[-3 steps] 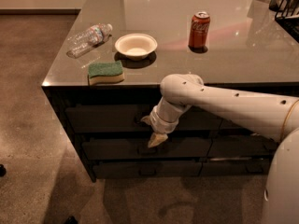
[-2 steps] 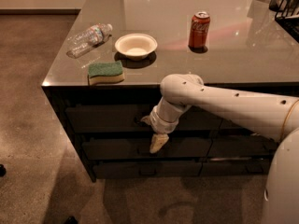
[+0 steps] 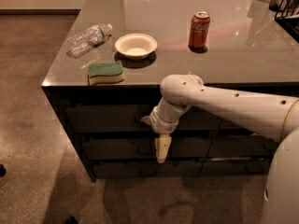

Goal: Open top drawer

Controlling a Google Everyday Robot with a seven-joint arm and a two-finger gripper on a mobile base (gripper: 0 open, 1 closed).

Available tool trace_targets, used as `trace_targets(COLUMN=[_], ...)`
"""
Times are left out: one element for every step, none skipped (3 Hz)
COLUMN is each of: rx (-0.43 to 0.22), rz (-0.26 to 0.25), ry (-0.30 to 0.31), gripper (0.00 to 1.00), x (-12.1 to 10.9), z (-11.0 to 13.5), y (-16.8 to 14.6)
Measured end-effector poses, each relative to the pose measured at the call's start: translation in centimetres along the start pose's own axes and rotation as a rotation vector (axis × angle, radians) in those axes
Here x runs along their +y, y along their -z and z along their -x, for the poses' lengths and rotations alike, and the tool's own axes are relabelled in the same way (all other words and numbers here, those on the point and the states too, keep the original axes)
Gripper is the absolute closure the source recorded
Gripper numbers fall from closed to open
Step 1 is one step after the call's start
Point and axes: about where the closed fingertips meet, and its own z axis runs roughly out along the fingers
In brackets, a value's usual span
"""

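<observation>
The top drawer (image 3: 105,118) is a wide dark front just under the counter's edge, and it sits flush with the cabinet. Its small loop handle (image 3: 139,120) shows partly, just left of my wrist. My gripper (image 3: 162,149) is cream-coloured and hangs pointing downward in front of the stack. Its tip lies over the second, shallower drawer front (image 3: 117,148), below and a little right of the top drawer's handle. My white arm (image 3: 233,108) reaches in from the right and covers the top drawer's right part.
On the grey counter (image 3: 224,55) lie a green and yellow sponge (image 3: 106,72) near the front edge, a white bowl (image 3: 136,45), a crushed plastic bottle (image 3: 88,38) and a red soda can (image 3: 199,30). A third drawer front (image 3: 140,169) sits lowest. Speckled floor (image 3: 28,139) spreads to the left.
My gripper has opened wider in front of the drawers. The drawers and the things on the counter have not moved.
</observation>
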Motion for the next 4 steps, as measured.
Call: trace_targets(rx=[0.000,0.002,0.002,0.002], rz=[0.000,0.007,0.008,0.008], ry=[0.000,0.010,0.011,0.011], gripper=[0.25,0.49,0.71,0.71], x=[0.0,-0.7,-1.1,-1.4], z=[0.0,-0.1,-0.2,-0.3], y=[0.0,1.0,1.1,1.1])
